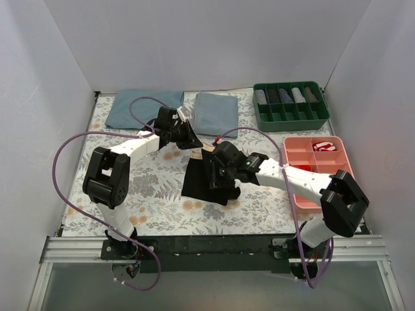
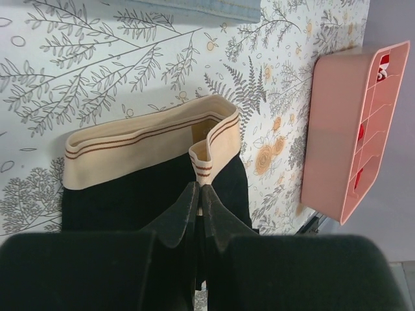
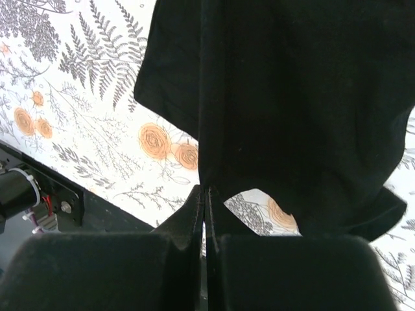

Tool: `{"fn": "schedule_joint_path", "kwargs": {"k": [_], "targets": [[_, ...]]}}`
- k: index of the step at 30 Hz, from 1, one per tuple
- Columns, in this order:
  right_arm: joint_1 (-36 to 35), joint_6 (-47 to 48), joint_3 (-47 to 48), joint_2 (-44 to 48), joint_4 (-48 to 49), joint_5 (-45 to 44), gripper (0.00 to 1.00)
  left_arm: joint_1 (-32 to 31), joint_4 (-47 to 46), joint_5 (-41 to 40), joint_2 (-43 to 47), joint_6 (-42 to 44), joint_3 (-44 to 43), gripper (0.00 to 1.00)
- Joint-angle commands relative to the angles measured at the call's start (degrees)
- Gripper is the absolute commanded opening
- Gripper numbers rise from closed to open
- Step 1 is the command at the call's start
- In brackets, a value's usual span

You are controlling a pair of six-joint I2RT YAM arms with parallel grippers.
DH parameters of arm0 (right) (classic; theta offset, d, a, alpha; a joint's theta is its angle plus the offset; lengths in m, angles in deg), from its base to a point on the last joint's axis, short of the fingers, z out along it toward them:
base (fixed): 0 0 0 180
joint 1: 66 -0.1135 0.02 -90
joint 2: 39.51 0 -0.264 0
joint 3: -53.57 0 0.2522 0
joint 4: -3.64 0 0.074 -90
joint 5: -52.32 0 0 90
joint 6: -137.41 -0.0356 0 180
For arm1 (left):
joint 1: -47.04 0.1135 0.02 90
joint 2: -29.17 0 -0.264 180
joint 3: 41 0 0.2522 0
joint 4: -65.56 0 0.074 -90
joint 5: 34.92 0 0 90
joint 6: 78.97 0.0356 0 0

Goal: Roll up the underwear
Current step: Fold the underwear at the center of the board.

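The black underwear (image 1: 198,180) lies mid-table, partly lifted between my two grippers. In the left wrist view its beige waistband (image 2: 139,148) with brown stripes is folded over, and the black body (image 2: 142,197) hangs below it. My left gripper (image 1: 189,138) (image 2: 200,189) is shut on a folded bit of the waistband at the far end. My right gripper (image 1: 217,172) (image 3: 205,189) is shut on a pinched fold of the black fabric (image 3: 285,97) at the right side, holding it off the table.
Two blue-grey folded cloths (image 1: 139,108) (image 1: 217,112) lie at the back. A green tray (image 1: 290,105) of rolled items stands back right. A pink tray (image 1: 300,155) (image 2: 347,123) at the right holds a red rolled garment (image 1: 327,146). The black front rail (image 1: 214,245) runs along the near edge.
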Motion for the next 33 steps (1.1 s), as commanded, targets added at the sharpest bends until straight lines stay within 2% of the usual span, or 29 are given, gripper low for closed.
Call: {"fn": "schedule_joint_path", "kwargs": {"k": [1,5,17,33], "targets": [[-0.32,-0.66,4.98,-2.99,4.1,2.61,0.01,1.96,-0.95,3.21,0.02,3.08,0.15,0.0],[-0.32,-0.31,8.06,-7.2,5.33,3.67,0.01,3.19,0.01,5.41,-2.18,4.4,-0.81,0.0],[-0.58,-1.01,14.48,-15.9,6.3,5.96,0.01,4.33,3.08,5.23,-5.78,7.65,-1.6,0.0],[-0.76,-0.92,17.73,-22.42,8.5,6.93,0.01,5.83,4.84,2.07,-8.16,10.11,-1.52,0.0]]}}
